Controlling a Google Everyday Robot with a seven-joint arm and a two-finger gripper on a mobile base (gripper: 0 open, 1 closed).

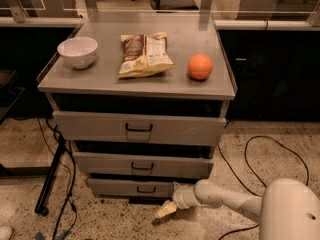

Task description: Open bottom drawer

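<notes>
The bottom drawer is the lowest and narrowest grey front of the cabinet, with a small dark wire handle at its centre. It stands slightly out, with a dark gap above it. My gripper is low near the floor, just below and to the right of the drawer front, a little right of the handle. The white arm reaches in from the lower right.
Two wider drawers, the middle and the top, sit above. On the cabinet top are a white bowl, a chip bag and an orange. A black stand leg and cables lie on the floor.
</notes>
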